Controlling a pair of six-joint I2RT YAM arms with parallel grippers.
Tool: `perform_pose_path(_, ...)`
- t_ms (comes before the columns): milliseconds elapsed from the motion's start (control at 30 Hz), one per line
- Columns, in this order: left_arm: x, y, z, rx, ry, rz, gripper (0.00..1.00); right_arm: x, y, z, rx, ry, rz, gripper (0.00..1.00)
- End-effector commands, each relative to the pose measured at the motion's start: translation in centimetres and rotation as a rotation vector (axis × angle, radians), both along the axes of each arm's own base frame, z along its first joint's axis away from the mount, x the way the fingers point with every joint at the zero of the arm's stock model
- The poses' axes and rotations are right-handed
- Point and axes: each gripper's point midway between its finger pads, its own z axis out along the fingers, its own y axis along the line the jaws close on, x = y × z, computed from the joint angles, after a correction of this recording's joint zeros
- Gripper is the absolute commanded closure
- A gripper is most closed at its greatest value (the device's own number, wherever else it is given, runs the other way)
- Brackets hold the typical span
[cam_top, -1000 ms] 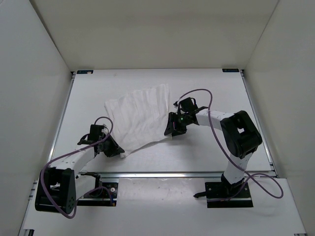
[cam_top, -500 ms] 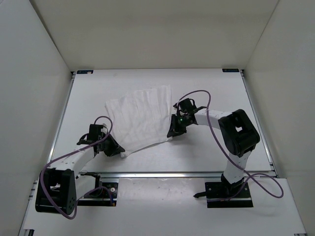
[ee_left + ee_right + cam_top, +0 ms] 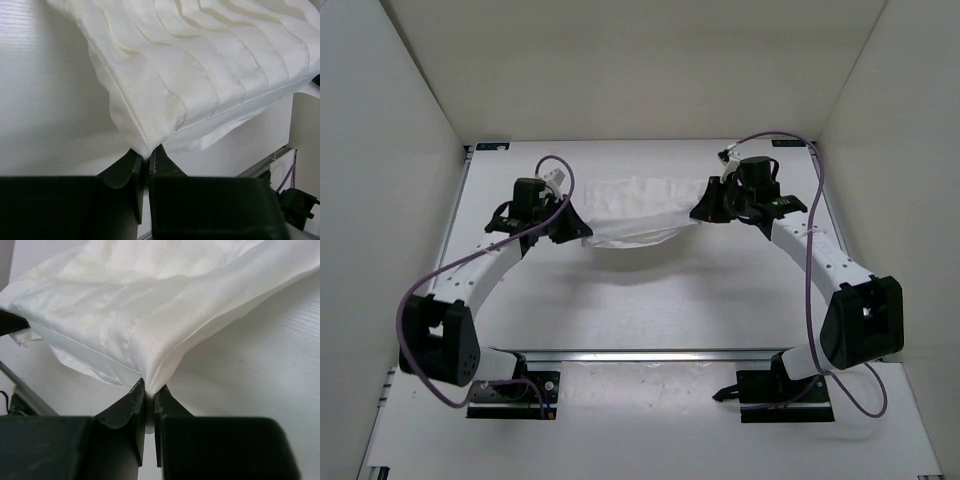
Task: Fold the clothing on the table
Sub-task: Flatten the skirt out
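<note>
**White surface (image 3: 640,300), clothing (image 3: 638,200) strung between two claws**

Within white walls (image 3: 380,100) I see the clothing hanging over the far half of the surface, sagging mid-span. My left claw (image 3: 585,232) pinches its left corner. My right claw (image 3: 698,212) pinches the right corner, each pressed tight on fabric.

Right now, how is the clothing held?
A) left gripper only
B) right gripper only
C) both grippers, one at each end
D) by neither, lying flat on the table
C: the left gripper and the right gripper are each shut on a corner of the clothing, which hangs stretched between them.
</note>
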Motion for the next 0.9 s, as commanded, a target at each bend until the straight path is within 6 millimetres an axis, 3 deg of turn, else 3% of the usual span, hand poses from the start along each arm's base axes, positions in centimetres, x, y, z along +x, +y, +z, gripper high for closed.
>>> perform_pose_path(0, -0.9, 0.6, -4.5, 0.062, 0.128, 0.015, 1.0, -0.1, -2.3, -4.6, -0.099, 0.064, -0.027, 1.0)
perform_pose_path(67, -2.1, 0.8, -7.1, 0.082, 0.157, 0.036, 1.0, -0.5, -2.4, -6.1, -0.102, 0.071, -0.036, 1.0)
perform_pose_path(167, -1.4, 1.1, -7.7, 0.054, 0.182, 0.038, 1.0, 0.1, -2.5, -8.0, -0.092, 0.141, -0.044, 1.0)
perform_pose_path(200, -1.0, 1.2, -8.1, 0.054, 0.21, 0.026, 1.0, 1.3, -3.0, -7.8, -0.092, 0.155, -0.053, 1.0)
perform_pose_path(233, 1.0, 0.8, -6.9, 0.053, 0.178, 0.01, 1.0, 3.3, -3.0, -5.5, -0.092, 0.089, -0.043, 1.0)
perform_pose_path(267, 3.7, 0.9, -4.0, 0.068, 0.092, -0.007, 1.0, 4.4, -3.5, -5.5, -0.123, 0.089, -0.06, 1.0)
perform_pose_path(300, 4.9, 0.9, -3.6, 0.091, 0.075, -0.027, 1.0, 6.9, -3.7, -2.3, -0.141, 0.002, -0.069, 1.0)
perform_pose_path(333, 8.0, 0.5, -0.1, 0.088, -0.022, -0.033, 1.0, 8.4, -4.2, -0.6, -0.178, -0.057, -0.09, 1.0)
perform_pose_path(367, 10.6, 0.2, 4.1, 0.076, -0.127, -0.036, 1.0, 10.6, -4.5, 3.2, -0.173, -0.131, -0.116, 1.0)
perform_pose_path(400, 11.9, 0.0, 5.7, 0.074, -0.17, -0.04, 1.0, 12.6, -4.9, 7.2, -0.181, -0.214, -0.136, 1.0)
perform_pose_path(433, 14.1, 0.0, 9.9, 0.058, -0.268, -0.026, 1.0, 13.8, -4.9, 12.2, -0.162, -0.321, -0.144, 1.0)
perform_pose_path(467, 15.3, -0.1, 14.2, 0.044, -0.368, -0.016, 1.0, 14.5, -5.3, 13.3, -0.167, -0.328, -0.165, 0.99)
perform_pose_path(500, 15.9, -0.1, 16.3, 0.04, -0.433, -0.011, 1.0, 14.7, -5.3, 16.7, -0.158, -0.405, -0.168, 1.0)
perform_pose_path(567, 15.9, 1.3, 21.3, 0.086, -0.581, 0.074, 1.0, 14.3, -5.2, 19.9, -0.174, -0.503, -0.191, 1.0)
perform_pose_path(600, 15.9, 1.8, 21.3, 0.122, -0.596, 0.102, 1.0, 13.9, -4.9, 20.0, -0.179, -0.528, -0.191, 1.0)
perform_pose_path(633, 15.6, 2.2, 21.2, 0.128, -0.596, 0.099, 1.0, 13.5, -4.9, 18.7, -0.196, -0.527, -0.196, 1.0)
perform_pose_path(667, 15.1, 2.7, 19.6, 0.126, -0.557, 0.09, 1.0, 13.1, -5.0, 18.2, -0.198, -0.519, -0.205, 1.0)
perform_pose_path(700, 14.6, 2.8, 16.5, 0.103, -0.492, 0.085, 1.0, 12.5, -5.1, 15.8, -0.204, -0.477, -0.201, 1.0)
perform_pose_path(733, 13.6, 2.6, 16.5, 0.066, -0.498, 0.067, 1.0, 11.6, -5.3, 13.5, -0.196, -0.42, -0.193, 1.0)
perform_pose_path(767, 11.9, 2.6, 13.8, 0.063, -0.446, 0.06, 1.0, 10.8, -4.9, 12.2, -0.19, -0.393, -0.172, 1.0)
perform_pose_path(800, 10.6, 2.5, 9.7, 0.078, -0.364, 0.05, 1.0, 9.4, -5.2, 9.4, -0.204, -0.334, -0.172, 1.0)
perform_pose_path(833, 9.4, 2.4, 9.5, 0.095, -0.368, 0.041, 1.0, 7.7, -5.1, 6.0, -0.212, -0.262, -0.17, 1.0)
perform_pose_path(867, 7.4, 2.2, 7.1, 0.119, -0.323, 0.023, 1.0, 5.7, -5.4, 3.2, -0.225, -0.209, -0.156, 1.0)
